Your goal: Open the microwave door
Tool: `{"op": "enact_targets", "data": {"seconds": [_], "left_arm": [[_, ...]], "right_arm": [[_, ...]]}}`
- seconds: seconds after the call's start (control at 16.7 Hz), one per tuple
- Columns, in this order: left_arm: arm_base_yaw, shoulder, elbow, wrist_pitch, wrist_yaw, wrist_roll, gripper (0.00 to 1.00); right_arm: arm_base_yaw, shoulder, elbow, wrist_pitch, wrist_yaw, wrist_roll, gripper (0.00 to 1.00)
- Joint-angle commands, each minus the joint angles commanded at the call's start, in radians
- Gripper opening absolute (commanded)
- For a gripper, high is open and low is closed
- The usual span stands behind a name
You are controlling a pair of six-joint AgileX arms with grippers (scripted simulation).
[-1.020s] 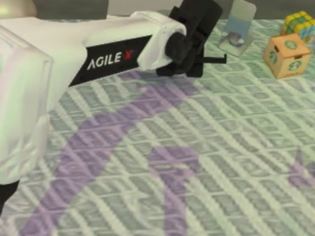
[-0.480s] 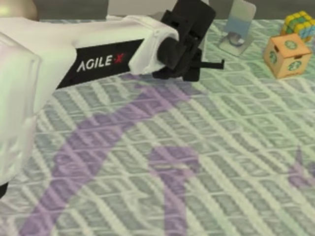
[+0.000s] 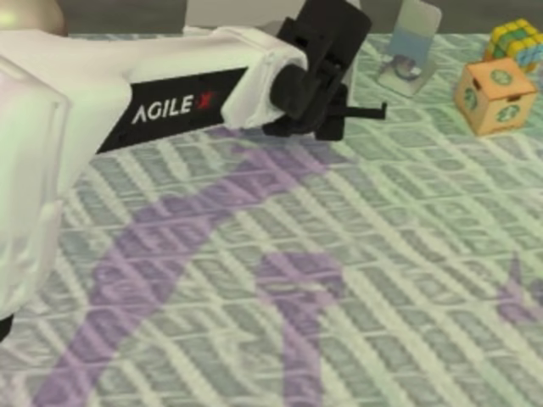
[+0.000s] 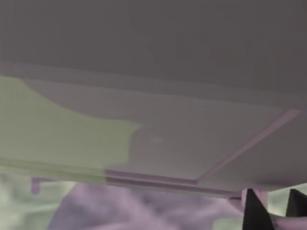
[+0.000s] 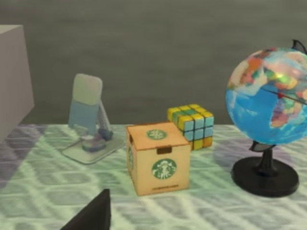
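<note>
One left pincer (image 3: 361, 106) beside the microwave (image 4: 158, 86).

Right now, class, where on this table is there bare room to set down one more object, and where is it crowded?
The widest bare cloth lies in front of the left arm, across the near and middle table. The far right corner is crowded: phone stand, orange box and puzzle cube cluster there, with a globe beside them in the right wrist view.
</note>
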Motion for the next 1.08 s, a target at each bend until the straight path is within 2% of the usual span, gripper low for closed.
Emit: {"op": "enact_targets", "data": {"seconds": [1.08], "left_arm": [[-0.006, -0.001, -0.016, 0.006, 0.008, 0.008, 0.00]], "right_arm": [[0.000, 0.000, 0.000, 0.000, 0.000, 0.000, 1.00]]}}
